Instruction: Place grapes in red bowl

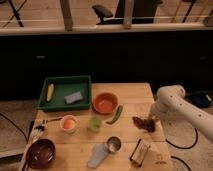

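Wooden surface (130, 92), near edge: dark bowl (41, 152), metal cup (114, 144), small box (140, 151). Mid-depth, right: grapes (143, 123) lying on surface, long axis diagonal, upper-left to lower-right. End effector (152, 120) just right of cluster, touching or nearly; cannot tell its state. Green chilli pepper (115, 115) between grapes and red bowl (105, 103). Bowl up-left of grapes. Farthest: green tray (65, 81).
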Motion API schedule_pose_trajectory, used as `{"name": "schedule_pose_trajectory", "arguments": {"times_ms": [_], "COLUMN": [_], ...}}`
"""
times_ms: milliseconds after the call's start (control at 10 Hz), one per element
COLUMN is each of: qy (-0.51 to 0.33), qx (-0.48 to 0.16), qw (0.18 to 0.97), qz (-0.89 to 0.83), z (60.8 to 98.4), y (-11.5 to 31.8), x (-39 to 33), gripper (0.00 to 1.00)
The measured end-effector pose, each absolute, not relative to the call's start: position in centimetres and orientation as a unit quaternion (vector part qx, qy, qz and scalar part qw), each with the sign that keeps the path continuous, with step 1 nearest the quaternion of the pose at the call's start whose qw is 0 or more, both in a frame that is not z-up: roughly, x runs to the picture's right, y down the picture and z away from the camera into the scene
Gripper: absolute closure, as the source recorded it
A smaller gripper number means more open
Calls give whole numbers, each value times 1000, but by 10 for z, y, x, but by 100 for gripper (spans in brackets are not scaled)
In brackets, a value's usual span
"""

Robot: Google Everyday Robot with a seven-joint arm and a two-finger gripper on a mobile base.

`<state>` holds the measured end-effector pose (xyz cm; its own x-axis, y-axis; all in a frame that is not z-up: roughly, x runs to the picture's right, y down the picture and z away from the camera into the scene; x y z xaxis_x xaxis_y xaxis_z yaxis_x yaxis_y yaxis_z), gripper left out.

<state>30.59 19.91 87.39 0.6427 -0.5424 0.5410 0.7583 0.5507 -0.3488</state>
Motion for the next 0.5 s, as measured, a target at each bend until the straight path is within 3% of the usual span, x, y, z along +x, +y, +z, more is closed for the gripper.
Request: {"name": "schedule_pose_trajectory", "arguments": {"times_ms": [500], "qy": [-202], "qx": [-288], "qw": [851], "qz": [-390], "z": [845], "y": [190], "x": [308], "gripper": [100]}}
